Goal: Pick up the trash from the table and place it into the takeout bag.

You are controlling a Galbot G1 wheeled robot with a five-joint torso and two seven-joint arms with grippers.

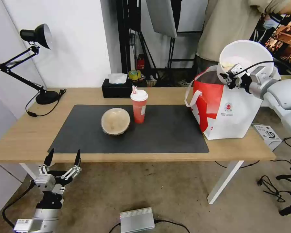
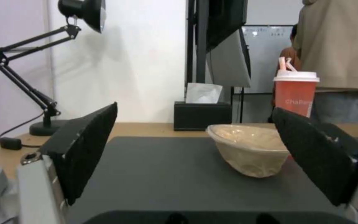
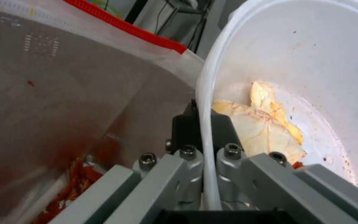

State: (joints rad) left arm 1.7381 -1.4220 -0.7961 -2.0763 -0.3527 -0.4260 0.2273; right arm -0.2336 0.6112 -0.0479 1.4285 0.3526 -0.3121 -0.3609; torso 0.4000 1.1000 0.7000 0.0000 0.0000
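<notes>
I had the right end effector [image 1: 230, 78] pinched shut on the rim of the white bowl [image 1: 245, 56], one finger [image 3: 187, 127] outside the wall and the other inside, as the right wrist view showed. The bowl was tipped steeply, its open face turned toward me, and it sat directly above the mouth of the takeout bag [image 1: 226, 110] at the right end of the tabletop [image 1: 29, 136]. Pale scraps [image 3: 262, 124] clung low inside the bowl, and I could see red bits lying down in the bag's lining [image 3: 63, 93]. What mattered for me was that the bag opening lay straight below the bowl, so lowering looked like the only motion needed, in my judgement. The right arm reached in from the right, forearm roughly level, wrist bent toward the bag.

The left end effector [image 1: 63, 157] hung spread wide and empty above the tabletop's near-left edge, pointing toward the tan container [image 1: 115, 121] and red cup [image 1: 139, 106] standing just beside each other on the dark mat [image 1: 165, 136].
</notes>
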